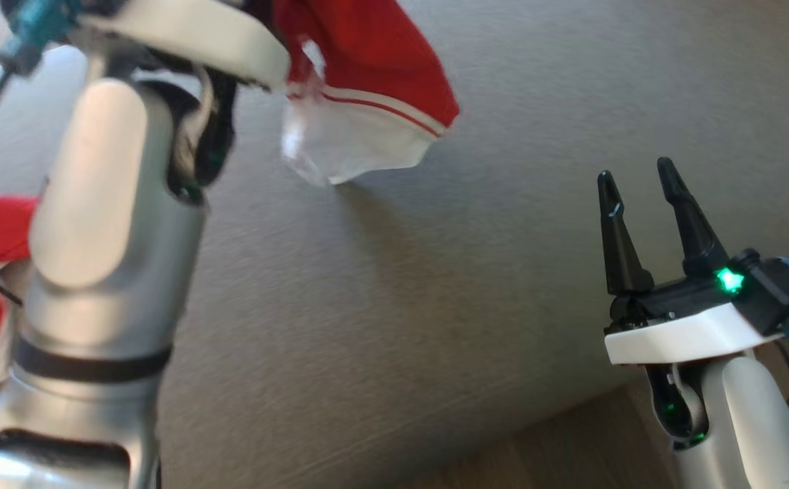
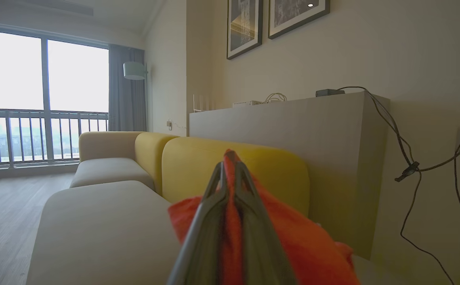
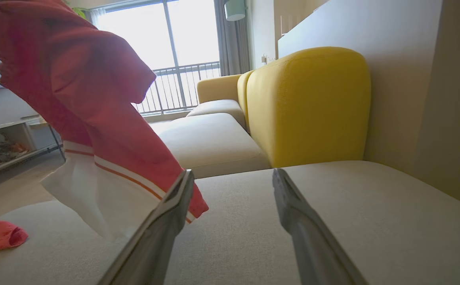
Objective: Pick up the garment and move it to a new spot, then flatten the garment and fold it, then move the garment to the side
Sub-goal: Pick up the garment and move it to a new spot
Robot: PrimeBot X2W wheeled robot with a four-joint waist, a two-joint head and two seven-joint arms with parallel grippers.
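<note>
Red-and-white garment (image 1: 374,75) hangs from our left gripper (image 2: 230,166), clamped shut on the fabric, white hem lowest. Our right gripper (image 1: 635,171) stands open; bare grey cushion (image 1: 435,305) spreads ahead of it, the cushion's edge beneath its wrist.

Three cameras, one sofa seat (image 1: 435,305)
Head view: close above, looking steeply down on the seat past the left forearm (image 1: 95,204). Left wrist view: level along the left tool (image 2: 230,164) toward the yellow backrest (image 2: 190,170) and window (image 2: 12,71). Right wrist view: low over the seat, along the right tool (image 3: 233,174); it shares the backrest with the left wrist view, the garment (image 3: 95,118) with the head view.
</note>
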